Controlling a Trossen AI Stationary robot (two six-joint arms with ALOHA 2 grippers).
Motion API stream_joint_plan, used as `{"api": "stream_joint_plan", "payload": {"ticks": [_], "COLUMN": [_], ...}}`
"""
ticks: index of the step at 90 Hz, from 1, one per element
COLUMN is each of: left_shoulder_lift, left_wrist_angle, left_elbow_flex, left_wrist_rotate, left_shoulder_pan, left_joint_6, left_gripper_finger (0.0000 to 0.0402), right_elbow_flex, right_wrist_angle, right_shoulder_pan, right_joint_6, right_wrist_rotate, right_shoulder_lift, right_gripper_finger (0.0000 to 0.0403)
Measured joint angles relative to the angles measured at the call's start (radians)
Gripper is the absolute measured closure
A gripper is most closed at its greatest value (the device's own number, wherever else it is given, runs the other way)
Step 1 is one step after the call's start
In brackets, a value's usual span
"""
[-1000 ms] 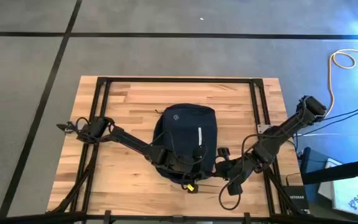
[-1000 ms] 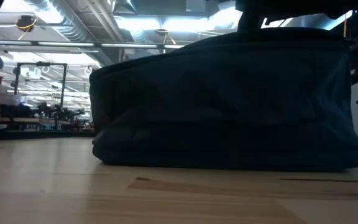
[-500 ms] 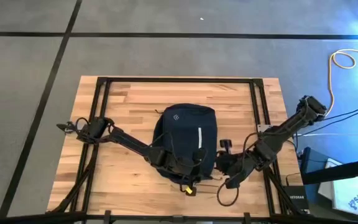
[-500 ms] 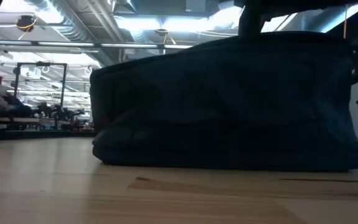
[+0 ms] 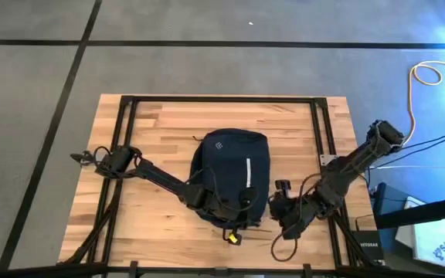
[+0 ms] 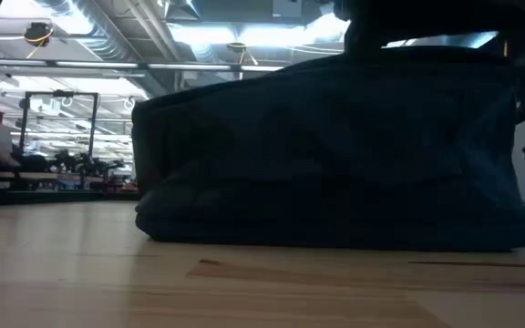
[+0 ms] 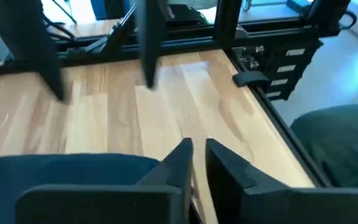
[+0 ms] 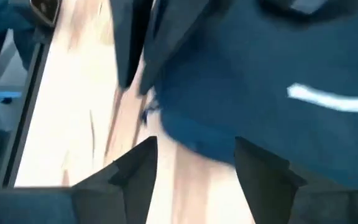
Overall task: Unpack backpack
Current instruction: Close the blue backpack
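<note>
backpack (image 5: pixel 230 174) — dark navy, white stripe, white logo | table (image 5: pixel 161 131) — light wood

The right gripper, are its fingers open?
Yes, the right gripper shows a wide gap between its two fingers, facing the backpack.

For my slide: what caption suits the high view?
Two arms flank the navy backpack on the wooden table.
</note>
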Motion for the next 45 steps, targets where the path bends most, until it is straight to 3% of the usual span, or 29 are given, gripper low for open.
{"api": "stream_joint_plan", "payload": {"ticks": [18,31,38,45], "left_shoulder_lift": [0.015,0.071,0.100,0.123], "left_wrist_angle": [0.051,0.053,0.057,0.085], "left_elbow_flex": [0.001,0.013,0.024,0.026], "left_wrist_rotate": [-0.015,-0.060,-0.120,-0.225], "left_shoulder_pan": [-0.046,-0.060,-0.067,-0.076], "left_joint_6": [0.153,0.282,0.378,0.446], "left_gripper_finger": [0.0264,0.0194,0.0170,0.0155], "right_elbow_flex": [-0.046,-0.046,-0.046,-0.046], "right_wrist_angle": [0.030,0.064,0.129,0.182], "right_shoulder_pan": [0.070,0.111,0.113,0.111], "right_joint_6": [0.221,0.314,0.381,0.391], "right_wrist_rotate": [-0.035,0.049,0.120,0.118], "right_shoulder_lift": [0.106,0.144,0.170,0.205], "right_gripper_finger": [0.0238,0.0260,0.0269,0.0275]}}
